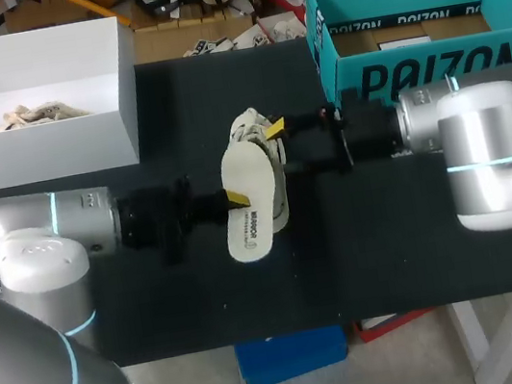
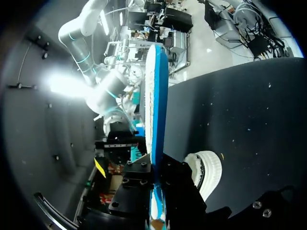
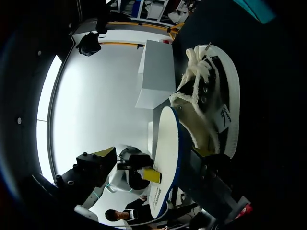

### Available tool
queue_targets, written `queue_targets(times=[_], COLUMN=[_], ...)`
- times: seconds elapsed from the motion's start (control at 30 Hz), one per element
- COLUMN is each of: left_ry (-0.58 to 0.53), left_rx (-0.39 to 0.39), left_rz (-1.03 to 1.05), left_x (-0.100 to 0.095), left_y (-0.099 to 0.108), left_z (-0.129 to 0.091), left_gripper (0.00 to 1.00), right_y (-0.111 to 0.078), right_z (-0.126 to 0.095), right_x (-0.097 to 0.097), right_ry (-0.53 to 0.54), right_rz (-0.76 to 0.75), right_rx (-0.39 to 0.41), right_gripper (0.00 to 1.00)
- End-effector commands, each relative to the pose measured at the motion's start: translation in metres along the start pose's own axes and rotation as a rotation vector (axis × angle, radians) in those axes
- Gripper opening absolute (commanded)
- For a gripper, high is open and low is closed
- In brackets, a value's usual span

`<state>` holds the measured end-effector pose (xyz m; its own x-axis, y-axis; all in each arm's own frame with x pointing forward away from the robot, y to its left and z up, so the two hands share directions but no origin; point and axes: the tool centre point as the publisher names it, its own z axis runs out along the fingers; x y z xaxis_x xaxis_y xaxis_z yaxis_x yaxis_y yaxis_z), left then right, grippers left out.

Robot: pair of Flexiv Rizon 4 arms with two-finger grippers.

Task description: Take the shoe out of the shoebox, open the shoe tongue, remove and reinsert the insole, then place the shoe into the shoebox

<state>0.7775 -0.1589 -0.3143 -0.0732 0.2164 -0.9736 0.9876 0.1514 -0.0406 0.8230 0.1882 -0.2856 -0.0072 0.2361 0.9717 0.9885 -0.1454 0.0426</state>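
with the left claw [image 1: 234,198] clenched on the insole [image 1: 250,168] above the shoe [image 1: 251,127], which the right claw [image 1: 276,130] grips on the counter [image 1: 389,229], a skewed insole could buckle going back in.

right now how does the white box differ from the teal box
The white box sits far left on the table, the teal box far right. The white box holds a crumpled pale bundle; the teal box shows a brown floor with a white slip. Both are open and lidless.
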Motion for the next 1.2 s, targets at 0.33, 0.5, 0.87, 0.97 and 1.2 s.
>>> queue_targets(times=[0.33, 0.5, 0.87, 0.97, 1.2], left_ry=[0.115, 0.132, 0.211, 0.229, 0.338], left_rx=[0.069, 0.092, 0.137, 0.155, 0.19], left_rz=[-0.017, -0.026, -0.059, -0.057, -0.07], left_x=[-0.008, -0.006, 0.002, 0.002, 0.01], left_y=[-0.036, -0.046, -0.069, -0.07, -0.062], left_z=[-0.045, -0.052, -0.065, -0.066, -0.056], left_gripper=[0.0, 0.0, 0.0, 0.0, 0.0], right_y=[-0.06, -0.082, -0.104, -0.104, -0.104], right_z=[-0.051, -0.059, -0.072, -0.072, -0.072], right_x=[0.03, 0.037, 0.046, 0.046, 0.046], right_ry=[-0.096, -0.11, -0.152, -0.152, -0.152], right_rz=[0.016, 0.021, 0.017, 0.017, 0.017], right_rx=[-0.203, -0.253, -0.306, -0.306, -0.306], right_gripper=[1.0, 1.0, 1.0, 1.0, 1.0])
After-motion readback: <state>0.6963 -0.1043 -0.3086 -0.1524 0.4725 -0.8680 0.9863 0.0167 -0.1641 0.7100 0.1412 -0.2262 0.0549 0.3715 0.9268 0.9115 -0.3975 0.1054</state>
